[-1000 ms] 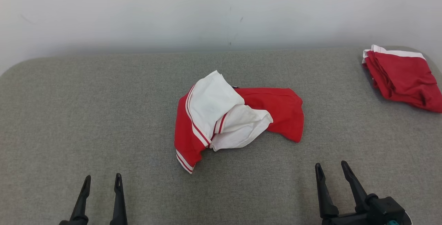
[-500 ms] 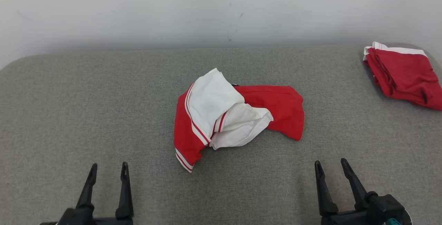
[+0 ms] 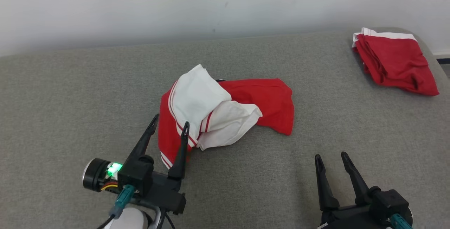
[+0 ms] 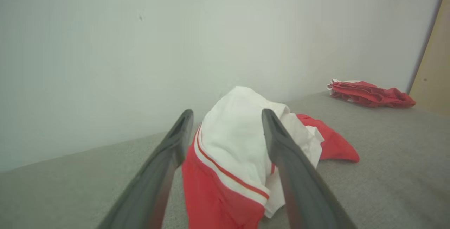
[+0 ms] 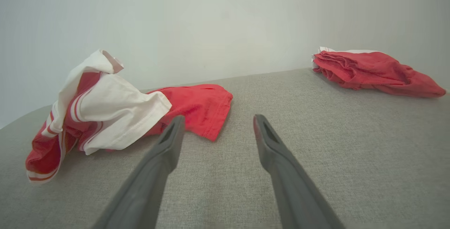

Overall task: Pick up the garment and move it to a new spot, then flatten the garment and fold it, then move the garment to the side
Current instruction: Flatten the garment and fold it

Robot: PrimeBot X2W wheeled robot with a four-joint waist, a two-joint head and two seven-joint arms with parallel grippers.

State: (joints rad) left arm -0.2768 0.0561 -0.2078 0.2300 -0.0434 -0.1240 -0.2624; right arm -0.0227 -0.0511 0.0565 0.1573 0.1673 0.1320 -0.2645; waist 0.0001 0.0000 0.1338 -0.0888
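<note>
A crumpled red and white garment (image 3: 225, 111) lies in the middle of the grey padded surface (image 3: 70, 91). My left gripper (image 3: 169, 122) is open, its two fingers reaching over the garment's near left red edge. In the left wrist view the garment (image 4: 232, 158) sits between and beyond the open left gripper (image 4: 227, 116). My right gripper (image 3: 329, 157) stands open above bare surface at the lower right, apart from the cloth. In the right wrist view the garment (image 5: 105, 113) lies to the left of the open right gripper (image 5: 218, 120).
A second red garment with a white band (image 3: 393, 60) lies folded at the far right corner, also seen as a red pile (image 5: 372, 72) in the right wrist view. A pale wall (image 3: 211, 4) runs behind the surface.
My left arm has moved forward and to the right, up to the garment's near left edge. The head camera has shifted, so the whole scene sits further left. The right gripper has stayed low.
</note>
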